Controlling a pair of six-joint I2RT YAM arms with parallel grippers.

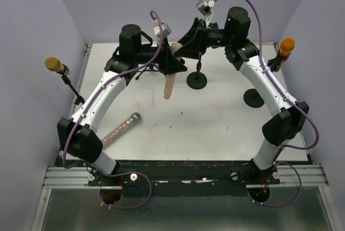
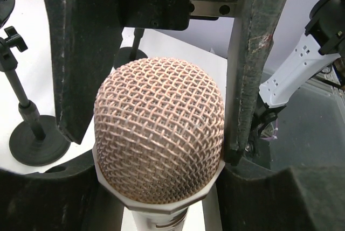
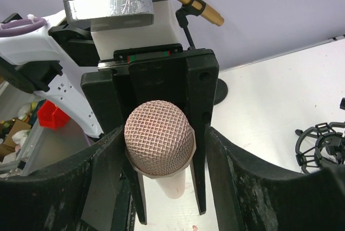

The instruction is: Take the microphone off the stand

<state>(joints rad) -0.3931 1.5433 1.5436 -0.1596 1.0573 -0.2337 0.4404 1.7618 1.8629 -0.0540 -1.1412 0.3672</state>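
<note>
The pink-beige microphone [image 1: 168, 85] with a mesh head hangs tilted in the air over the back of the table, apart from the empty black stand [image 1: 197, 79]. My left gripper [image 1: 173, 61] is shut on its body just below the head. In the left wrist view [image 2: 159, 166] the head [image 2: 159, 123] fills the middle. My right gripper [image 1: 190, 36] faces the left one and is open. In the right wrist view [image 3: 156, 145] its fingers stand wide on either side of the head [image 3: 159, 139].
A glittery silver microphone [image 1: 122, 128] lies on the table at the left. A gold microphone [image 1: 54, 64] sits on a stand at the far left. An orange microphone [image 1: 286, 45] sits on a stand [image 1: 253, 98] at the right. A black shock-mount clip [image 3: 321, 145] shows at the back, left of the middle.
</note>
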